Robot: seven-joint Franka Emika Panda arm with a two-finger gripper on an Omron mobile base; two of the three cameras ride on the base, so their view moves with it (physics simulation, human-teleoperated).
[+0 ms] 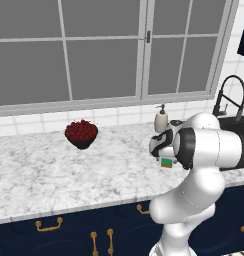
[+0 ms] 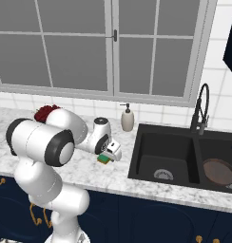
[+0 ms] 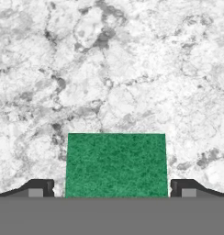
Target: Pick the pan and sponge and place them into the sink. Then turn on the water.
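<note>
The robot's jaws stood released astride the green sponge (image 3: 116, 164) on the marble tabletop (image 3: 109, 69), sink (image 2: 184, 156) at three o'clock.

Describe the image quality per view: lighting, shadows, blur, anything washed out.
Left base view: flat even light, most of the sponge shows below the gripper. Right base view: sharp, the black sink swallows detail, the pan reads dim. Hand view: crisp, shadowless, marble counter bright.
</note>
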